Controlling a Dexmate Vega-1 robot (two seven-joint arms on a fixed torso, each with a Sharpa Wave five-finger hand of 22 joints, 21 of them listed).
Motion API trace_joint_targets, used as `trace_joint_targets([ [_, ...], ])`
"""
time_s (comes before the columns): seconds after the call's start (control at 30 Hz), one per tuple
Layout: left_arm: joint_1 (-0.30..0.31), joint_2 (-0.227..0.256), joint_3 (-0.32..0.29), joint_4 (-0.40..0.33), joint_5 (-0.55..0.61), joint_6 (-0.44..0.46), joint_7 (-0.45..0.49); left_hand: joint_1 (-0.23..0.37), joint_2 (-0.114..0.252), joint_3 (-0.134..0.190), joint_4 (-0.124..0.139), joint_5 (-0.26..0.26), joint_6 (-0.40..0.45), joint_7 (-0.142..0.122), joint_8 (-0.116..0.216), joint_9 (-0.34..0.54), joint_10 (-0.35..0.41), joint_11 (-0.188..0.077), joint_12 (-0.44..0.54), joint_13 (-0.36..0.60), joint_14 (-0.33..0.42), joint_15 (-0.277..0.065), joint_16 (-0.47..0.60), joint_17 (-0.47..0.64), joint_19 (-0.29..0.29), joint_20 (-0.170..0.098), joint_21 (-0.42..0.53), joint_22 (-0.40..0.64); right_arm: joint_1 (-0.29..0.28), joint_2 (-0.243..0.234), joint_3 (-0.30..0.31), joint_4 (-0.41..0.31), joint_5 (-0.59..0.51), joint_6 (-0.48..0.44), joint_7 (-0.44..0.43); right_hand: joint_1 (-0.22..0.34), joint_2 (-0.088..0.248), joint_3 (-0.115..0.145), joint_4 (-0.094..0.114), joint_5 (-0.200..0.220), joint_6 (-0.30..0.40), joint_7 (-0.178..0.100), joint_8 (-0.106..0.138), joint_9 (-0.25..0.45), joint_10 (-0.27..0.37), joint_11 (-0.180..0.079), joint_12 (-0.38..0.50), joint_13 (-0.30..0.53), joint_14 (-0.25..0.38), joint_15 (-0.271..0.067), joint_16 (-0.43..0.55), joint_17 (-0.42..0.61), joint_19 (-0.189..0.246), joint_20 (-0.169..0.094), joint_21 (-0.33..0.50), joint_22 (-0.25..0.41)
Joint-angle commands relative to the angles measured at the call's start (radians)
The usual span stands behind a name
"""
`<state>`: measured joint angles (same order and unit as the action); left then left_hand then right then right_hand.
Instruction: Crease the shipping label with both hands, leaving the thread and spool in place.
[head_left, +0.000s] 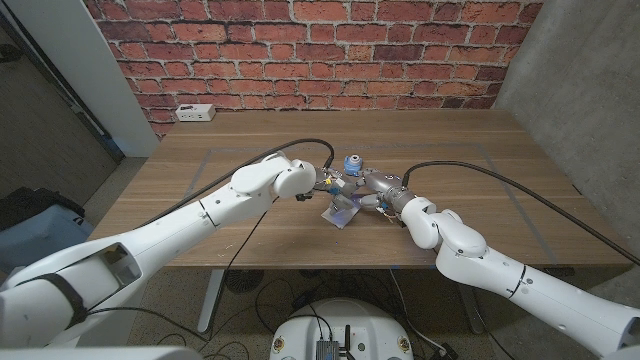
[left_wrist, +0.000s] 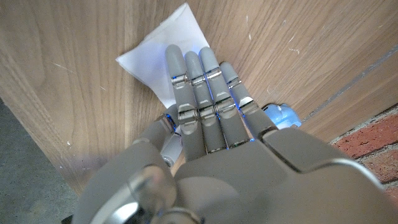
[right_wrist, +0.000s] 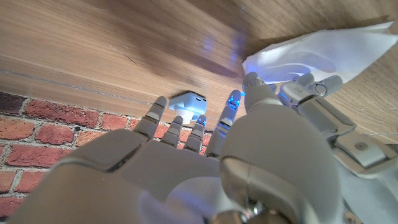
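Observation:
The white shipping label (head_left: 340, 213) lies at the table's middle, between both hands. My left hand (head_left: 322, 186) reaches over it from the left. In the left wrist view its straight fingers (left_wrist: 202, 68) press down on the label (left_wrist: 155, 56). My right hand (head_left: 378, 192) comes in from the right. In the right wrist view that hand (right_wrist: 261, 143) is part open by one raised, curled edge of the label (right_wrist: 317, 46), its fingers spread. The blue spool (head_left: 351, 163) stands upright just behind the hands, close beside my left hand's fingers (left_wrist: 283, 115).
A white power strip (head_left: 195, 113) sits at the table's far left edge by the brick wall and the blue spool appears beyond my right fingers (right_wrist: 188, 104). Black cables (head_left: 480, 170) arch over the table above both forearms. Bare wood surrounds the hands.

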<state>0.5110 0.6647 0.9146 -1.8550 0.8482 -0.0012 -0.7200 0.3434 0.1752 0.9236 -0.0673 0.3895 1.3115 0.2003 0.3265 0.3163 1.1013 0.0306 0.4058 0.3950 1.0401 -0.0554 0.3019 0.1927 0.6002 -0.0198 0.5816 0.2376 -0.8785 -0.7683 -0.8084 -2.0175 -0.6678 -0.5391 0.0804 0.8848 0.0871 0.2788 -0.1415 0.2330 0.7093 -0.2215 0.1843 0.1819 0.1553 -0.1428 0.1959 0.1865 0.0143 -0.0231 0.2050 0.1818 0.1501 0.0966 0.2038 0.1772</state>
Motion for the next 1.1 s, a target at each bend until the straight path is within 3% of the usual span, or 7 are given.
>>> trace_joint_targets([
  [0.03,-0.023,-0.013,0.032,0.019,0.031,0.024,-0.043,-0.010,-0.001,-0.004,0.005,0.007,0.006,0.000,0.004,0.007,0.003,0.002,0.005,0.005,-0.002,-0.003,0.001,0.005,0.001,0.003,0.004,-0.003,0.009,0.003,-0.003,0.009,0.005,0.001,0.006,0.006,0.001,-0.005,-0.002,0.005,0.000,0.001,-0.001,0.001,0.010,0.000,-0.002,0.002,0.005,-0.003,-0.004,0.003,0.000,-0.006,-0.003,0.001],
  [0.3,0.008,0.011,-0.005,-0.003,0.005,0.005,0.056,-0.013,0.005,-0.018,0.014,0.005,-0.011,-0.003,0.002,0.016,-0.006,0.007,-0.001,0.011,-0.013,0.000,0.001,0.014,-0.015,0.009,0.003,-0.006,0.014,0.006,-0.005,0.014,0.002,0.006,-0.002,0.008,0.002,-0.007,-0.002,0.006,-0.002,0.001,-0.001,0.001,0.010,-0.003,-0.002,0.002,0.005,-0.004,-0.004,0.003,0.001,-0.007,-0.003,0.001],
  [0.5,0.086,0.056,-0.083,-0.047,-0.032,-0.017,0.261,-0.001,0.022,-0.074,0.047,-0.013,-0.072,0.000,0.002,0.066,-0.053,0.021,-0.014,0.052,-0.075,0.028,0.029,0.087,-0.112,0.063,-0.007,-0.007,0.012,0.008,0.000,0.012,0.004,0.010,-0.015,0.011,0.004,-0.008,-0.003,0.006,-0.017,0.002,-0.006,0.001,0.009,-0.001,-0.002,0.002,0.007,-0.006,-0.004,0.003,0.003,-0.007,-0.002,0.001],
  [0.67,0.128,0.073,-0.123,-0.058,-0.046,-0.036,0.381,0.006,0.023,-0.093,0.070,-0.025,-0.106,-0.001,0.005,0.095,-0.077,0.018,-0.011,0.079,-0.101,0.023,0.041,0.124,-0.135,0.071,0.000,-0.006,0.005,0.009,0.017,0.009,0.030,0.021,-0.028,0.015,0.050,-0.004,0.011,0.007,-0.134,0.001,-0.019,0.002,-0.002,-0.005,-0.005,0.003,0.008,-0.018,0.000,0.007,0.005,-0.019,-0.002,0.002],
  [0.73,0.134,0.077,-0.129,-0.063,-0.047,-0.039,0.393,0.007,0.024,-0.095,0.073,-0.026,-0.107,-0.002,0.007,0.099,-0.080,0.016,-0.009,0.084,-0.104,0.020,0.043,0.131,-0.136,0.071,0.002,-0.006,-0.002,0.008,0.031,0.007,0.053,0.033,-0.040,0.005,0.077,-0.004,0.025,-0.002,-0.224,0.003,-0.023,0.002,-0.011,-0.012,-0.007,0.004,0.005,-0.027,0.002,0.010,0.002,-0.032,-0.002,0.002],
  [0.83,0.149,0.081,-0.146,-0.062,-0.070,-0.054,0.430,0.010,0.024,-0.095,0.076,-0.028,-0.109,-0.001,0.010,0.105,-0.081,0.012,-0.007,0.089,-0.107,0.020,0.045,0.137,-0.138,0.071,0.004,-0.006,-0.021,0.005,0.066,0.006,0.114,0.071,-0.069,-0.008,0.100,-0.001,0.042,-0.007,-0.259,0.001,-0.020,0.003,-0.020,-0.015,-0.008,0.005,0.002,-0.033,0.004,0.014,-0.001,-0.045,-0.002,0.003],
  [1.1,0.195,0.090,-0.189,-0.064,-0.097,-0.070,0.548,0.015,0.021,-0.095,0.084,-0.031,-0.120,-0.004,0.016,0.121,-0.092,0.007,-0.002,0.103,-0.121,0.017,0.045,0.153,-0.148,0.075,0.009,-0.007,-0.074,0.007,0.153,0.041,0.284,0.215,-0.175,-0.092,0.128,0.033,0.154,-0.024,-0.366,0.000,-0.016,0.004,-0.033,-0.019,-0.004,0.007,-0.002,-0.055,0.021,0.037,-0.007,-0.071,0.002,0.006],
])
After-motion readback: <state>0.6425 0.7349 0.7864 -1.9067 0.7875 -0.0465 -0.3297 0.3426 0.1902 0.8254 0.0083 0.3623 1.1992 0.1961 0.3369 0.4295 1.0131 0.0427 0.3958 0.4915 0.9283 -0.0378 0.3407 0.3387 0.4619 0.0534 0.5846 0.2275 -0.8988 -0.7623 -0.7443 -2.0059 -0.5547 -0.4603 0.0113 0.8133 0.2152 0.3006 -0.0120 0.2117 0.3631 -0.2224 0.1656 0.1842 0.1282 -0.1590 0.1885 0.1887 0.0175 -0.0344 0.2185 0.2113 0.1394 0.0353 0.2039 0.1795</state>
